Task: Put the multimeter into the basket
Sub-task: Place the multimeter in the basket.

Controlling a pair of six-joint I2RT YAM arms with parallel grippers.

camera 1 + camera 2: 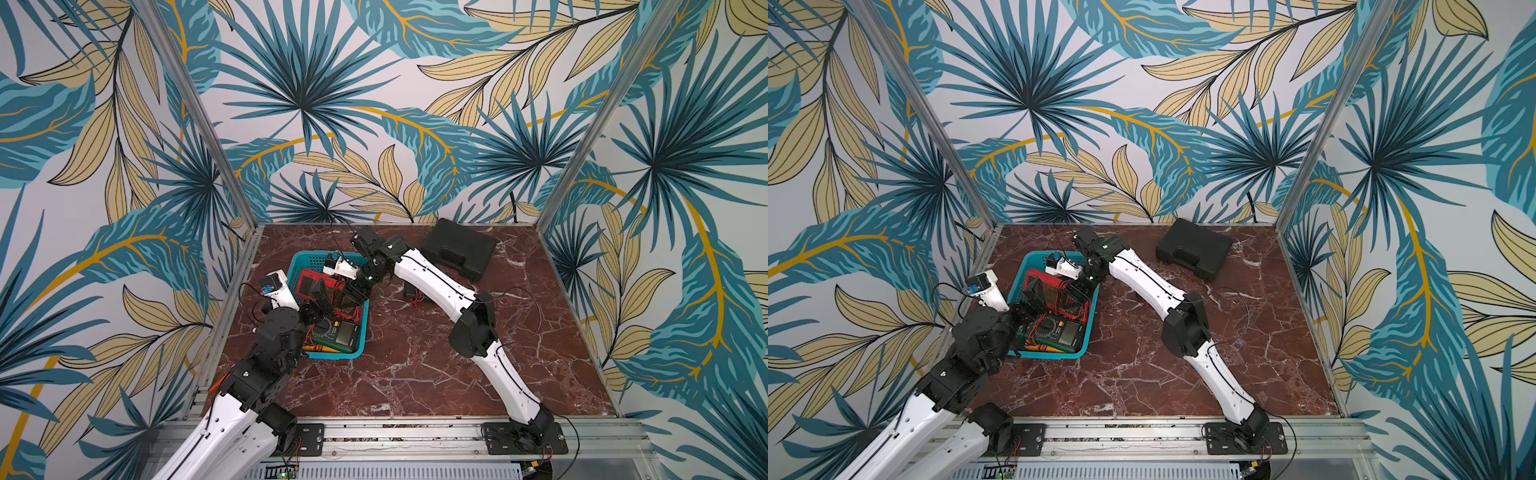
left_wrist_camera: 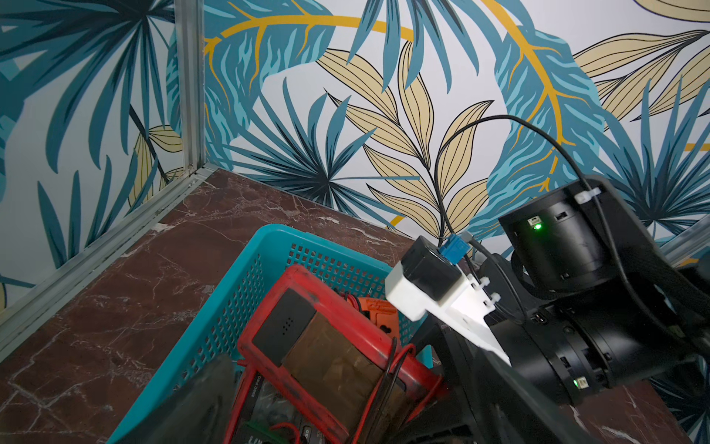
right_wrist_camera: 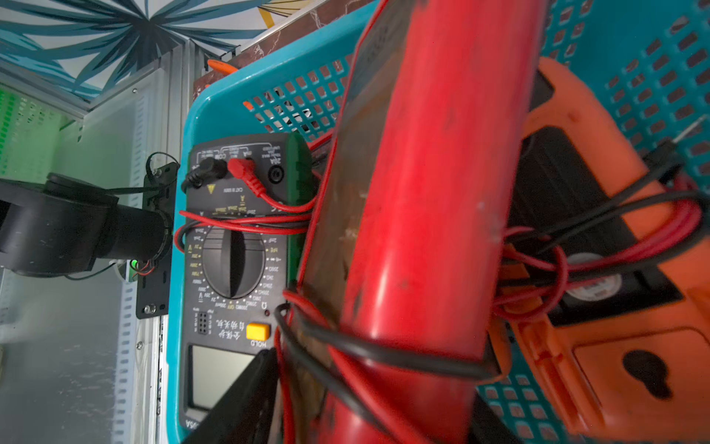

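Note:
The teal basket point(image 1: 362, 332) point(image 1: 1091, 322) stands at the table's left and holds several meters. A red multimeter point(image 3: 422, 192) point(image 2: 338, 346), wrapped in red and black leads, lies tilted inside it on a green multimeter point(image 3: 238, 250) point(image 1: 337, 332) and an orange one point(image 3: 614, 346). My right gripper point(image 1: 353, 296) point(image 3: 365, 423) reaches down into the basket, open, with a finger on each side of the red multimeter, which looks blurred. My left gripper point(image 1: 316, 299) point(image 2: 338, 419) hangs open over the basket's near left part, holding nothing.
A black hard-shell case point(image 1: 459, 247) point(image 1: 1194, 247) lies at the back right. A small black object with red wires point(image 1: 413, 291) sits on the marble beside the right forearm. The metal frame rail runs close along the basket's left side.

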